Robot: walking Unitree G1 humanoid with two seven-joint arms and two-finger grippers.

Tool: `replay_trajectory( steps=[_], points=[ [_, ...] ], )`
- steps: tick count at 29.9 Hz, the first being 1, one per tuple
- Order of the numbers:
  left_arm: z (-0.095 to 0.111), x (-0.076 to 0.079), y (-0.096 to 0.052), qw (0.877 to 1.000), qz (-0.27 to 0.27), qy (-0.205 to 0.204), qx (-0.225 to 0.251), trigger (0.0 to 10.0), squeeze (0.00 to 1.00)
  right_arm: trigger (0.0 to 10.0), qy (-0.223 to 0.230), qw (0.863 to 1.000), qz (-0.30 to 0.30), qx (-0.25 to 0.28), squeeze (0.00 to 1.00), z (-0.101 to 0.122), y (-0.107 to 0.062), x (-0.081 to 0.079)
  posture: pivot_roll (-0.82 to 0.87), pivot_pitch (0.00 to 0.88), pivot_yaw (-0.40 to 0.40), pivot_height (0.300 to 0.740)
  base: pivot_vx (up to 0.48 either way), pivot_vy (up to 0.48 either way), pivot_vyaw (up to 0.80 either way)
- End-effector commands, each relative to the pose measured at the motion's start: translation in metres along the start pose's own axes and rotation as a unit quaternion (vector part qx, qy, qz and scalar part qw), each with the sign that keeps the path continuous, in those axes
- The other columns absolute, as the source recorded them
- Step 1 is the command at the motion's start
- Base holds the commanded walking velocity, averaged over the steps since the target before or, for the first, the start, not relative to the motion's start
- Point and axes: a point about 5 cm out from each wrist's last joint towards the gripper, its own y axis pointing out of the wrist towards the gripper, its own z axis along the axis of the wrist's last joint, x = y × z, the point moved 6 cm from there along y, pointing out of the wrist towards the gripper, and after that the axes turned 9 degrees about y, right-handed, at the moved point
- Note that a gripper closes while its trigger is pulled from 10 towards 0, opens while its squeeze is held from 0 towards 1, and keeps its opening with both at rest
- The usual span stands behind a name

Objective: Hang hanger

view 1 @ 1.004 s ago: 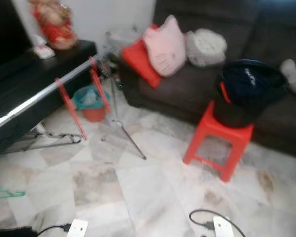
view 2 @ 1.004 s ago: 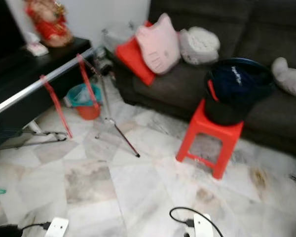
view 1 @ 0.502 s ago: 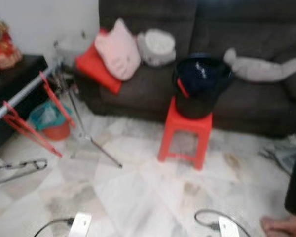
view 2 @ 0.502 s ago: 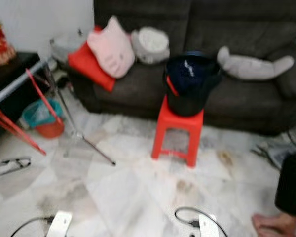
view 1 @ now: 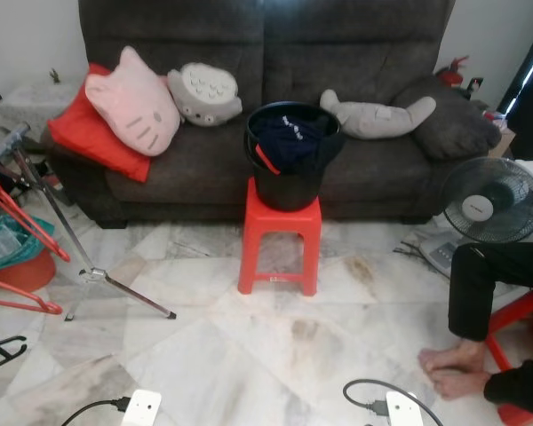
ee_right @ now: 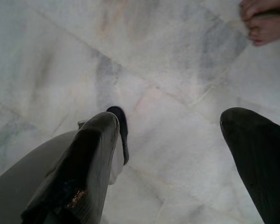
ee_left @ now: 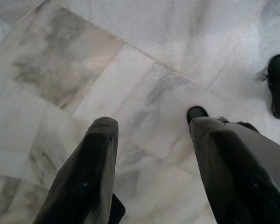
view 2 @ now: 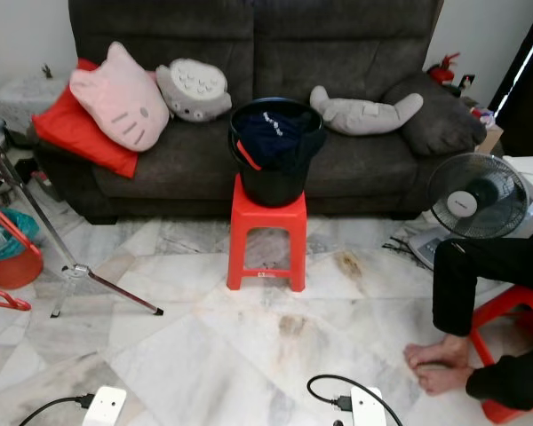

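Note:
Red hangers [view 1: 22, 222] hang from the metal rail [view 1: 7, 140] of a clothes rack at the far left edge, and another red hanger [view 1: 18, 300] shows lower down. The rack's tripod leg [view 1: 89, 273] stands on the marble floor. A black bucket [view 1: 289, 164] holding dark clothes sits on a red stool [view 1: 280, 235] in front of the sofa. My left gripper [ee_left: 151, 126] hangs open over bare marble tiles with nothing between its fingers. My right gripper [ee_right: 172, 121] is open too, above the floor near a person's toes [ee_right: 266, 21].
A dark sofa [view 1: 204, 169] with cushions and soft toys spans the back. A person's legs [view 1: 480, 284] and bare feet [view 1: 453, 368] are at the right, beside a floor fan [view 1: 489, 200]. White parts of my own body with cables show at the bottom edge.
The camera has swung to the right: the rack and red hangers slid to the left edge, while the whole sofa, the fan and the seated person came into view.

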Motion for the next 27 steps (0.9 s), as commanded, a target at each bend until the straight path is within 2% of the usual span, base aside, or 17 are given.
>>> replay_trajectory(
  steps=[1,19,27],
  points=[
    [-0.0033,-0.0003,-0.0003,1.000,0.000,-0.001,-0.006,10.0,0.00,10.0,0.008,1.000,-0.002,0.006,0.00,0.0029,0.0002,0.0005,-0.10,0.000,0.037,0.740,0.274,0.000,0.00],
    [-0.0067,0.0001,-0.0008,1.000,-0.005,0.006,-0.009,10.0,0.00,10.0,0.003,1.000,-0.003,0.001,0.00,-0.0018,-0.0004,-0.0005,-0.10,0.000,0.033,0.740,0.279,0.000,0.00],
    [-0.0062,0.0002,-0.0007,1.000,-0.006,0.008,-0.009,10.0,0.00,10.0,0.014,1.000,-0.006,0.003,0.00,-0.0017,-0.0005,-0.0001,-0.10,0.000,0.033,0.740,0.282,0.000,0.00]
  ],
)
